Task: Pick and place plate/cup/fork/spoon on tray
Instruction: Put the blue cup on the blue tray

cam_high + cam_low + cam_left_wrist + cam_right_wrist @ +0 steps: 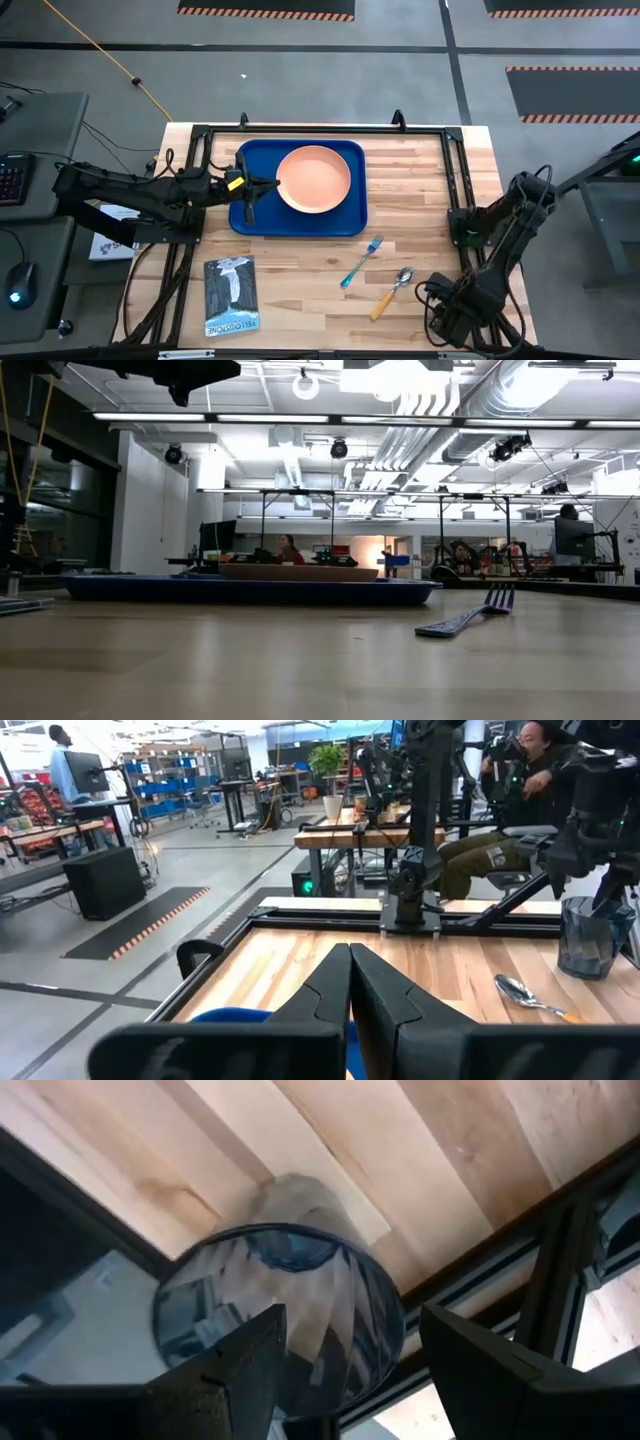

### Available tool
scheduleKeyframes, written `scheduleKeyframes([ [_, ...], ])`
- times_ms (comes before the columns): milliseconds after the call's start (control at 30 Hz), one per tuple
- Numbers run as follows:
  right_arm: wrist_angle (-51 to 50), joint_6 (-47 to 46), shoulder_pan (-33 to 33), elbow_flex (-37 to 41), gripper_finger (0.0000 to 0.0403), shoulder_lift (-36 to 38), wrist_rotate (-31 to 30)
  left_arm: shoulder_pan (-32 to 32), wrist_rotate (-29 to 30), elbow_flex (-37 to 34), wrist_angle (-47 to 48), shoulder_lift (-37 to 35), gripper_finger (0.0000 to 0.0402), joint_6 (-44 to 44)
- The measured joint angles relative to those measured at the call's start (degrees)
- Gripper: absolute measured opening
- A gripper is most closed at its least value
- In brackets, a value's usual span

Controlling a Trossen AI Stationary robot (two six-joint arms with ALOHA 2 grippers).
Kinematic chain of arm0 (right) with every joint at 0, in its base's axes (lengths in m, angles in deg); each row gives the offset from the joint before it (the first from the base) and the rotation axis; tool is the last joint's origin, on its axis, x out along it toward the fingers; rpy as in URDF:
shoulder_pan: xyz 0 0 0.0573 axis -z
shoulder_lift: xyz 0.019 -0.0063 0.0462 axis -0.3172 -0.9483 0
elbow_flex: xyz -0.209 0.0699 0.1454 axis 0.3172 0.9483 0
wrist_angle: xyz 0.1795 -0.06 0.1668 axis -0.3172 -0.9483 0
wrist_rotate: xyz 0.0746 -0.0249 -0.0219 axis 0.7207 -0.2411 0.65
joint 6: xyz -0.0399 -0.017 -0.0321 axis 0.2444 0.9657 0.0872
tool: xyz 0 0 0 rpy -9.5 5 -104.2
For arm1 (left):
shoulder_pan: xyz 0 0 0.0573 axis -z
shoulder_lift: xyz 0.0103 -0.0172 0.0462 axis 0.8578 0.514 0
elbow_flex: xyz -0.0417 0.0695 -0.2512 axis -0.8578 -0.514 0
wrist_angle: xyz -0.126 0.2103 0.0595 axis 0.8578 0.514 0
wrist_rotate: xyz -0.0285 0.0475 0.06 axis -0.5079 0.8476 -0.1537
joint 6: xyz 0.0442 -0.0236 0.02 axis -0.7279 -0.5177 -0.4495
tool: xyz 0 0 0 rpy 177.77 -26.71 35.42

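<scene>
The peach-orange plate [314, 179] lies flat in the blue tray [252, 218], toward its right end; both also show in the low view, plate [300, 571] and tray [250, 590]. My left gripper [268, 185] is shut and empty, hovering over the tray's left part beside the plate. The blue-handled fork [362, 260] and the orange-handled spoon [392, 292] lie on the wood right of the tray. The dark see-through cup [290, 1300] stands upright at the table's near right corner. My right gripper [350, 1370] is open over it, pointing down, one finger over its mouth and one outside its wall. My right gripper stands astride the cup's wall near the rim [385, 1320]. One finger [240, 1370] is over the cup's mouth and the other [480, 1380] is outside. There is a gap at the outer finger, and I cannot tell whether either finger touches the cup.
A dark booklet [231, 295] lies at the table's near left. Black frame rails [455, 180] run along the table's sides. Bare wood lies between the tray and the near edge. People sit in the room beyond the table.
</scene>
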Motion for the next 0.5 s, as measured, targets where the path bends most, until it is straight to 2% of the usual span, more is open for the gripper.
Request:
scheduleKeyframes([
  [500,-1.3,2.4,0.2,0.0,0.0222,-5.2,-1.1,0.0,0.0,0.0,0.0,0.0,0.0000,0.0],
])
